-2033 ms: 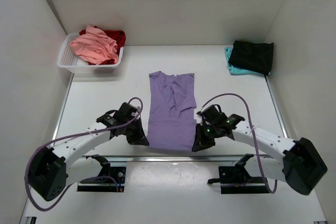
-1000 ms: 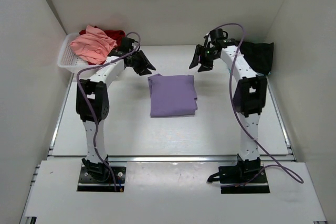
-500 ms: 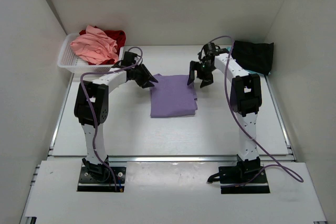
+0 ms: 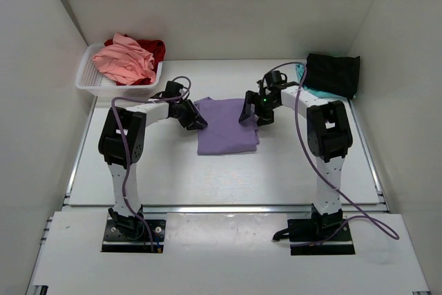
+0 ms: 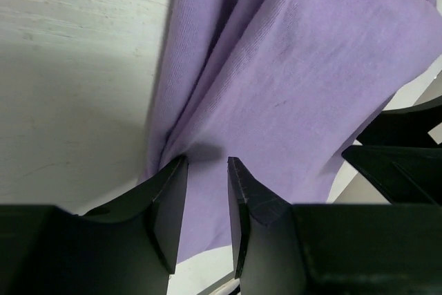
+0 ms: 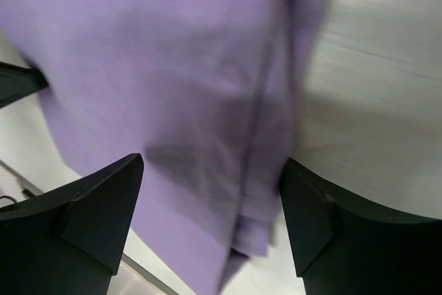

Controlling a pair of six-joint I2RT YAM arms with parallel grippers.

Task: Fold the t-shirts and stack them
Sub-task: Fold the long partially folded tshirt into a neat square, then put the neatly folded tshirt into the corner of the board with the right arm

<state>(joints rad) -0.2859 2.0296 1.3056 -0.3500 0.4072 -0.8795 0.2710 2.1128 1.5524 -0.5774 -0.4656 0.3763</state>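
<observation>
A white table (image 4: 138,170) boxed in by white walls carries the lavender shirt (image 4: 226,132) at its middle, folded to a compact rectangle. A black shirt (image 4: 333,72) lies on a teal one (image 4: 302,81) at the far right corner. Salmon-pink (image 4: 124,61) and red (image 4: 156,48) shirts wait in the basket (image 4: 88,82) at the far left.

The left gripper (image 4: 193,121) sits low at the middle of the rectangle's left edge. In its wrist view the fingers (image 5: 169,205) are drawn close, with a narrow strip of cloth between them; whether they actually pinch it I cannot tell. The right gripper (image 4: 250,114) is at the middle of the right edge, jaws spread wide over the layered edge and holding nothing.

The step looks like taking both side edges for a further fold or a carry to the pile. To do it well, each jaw should go down until it catches every layer at the edge, not just the top ply. Both should close before either lifts, and the lift should be level so the fold stays square
</observation>
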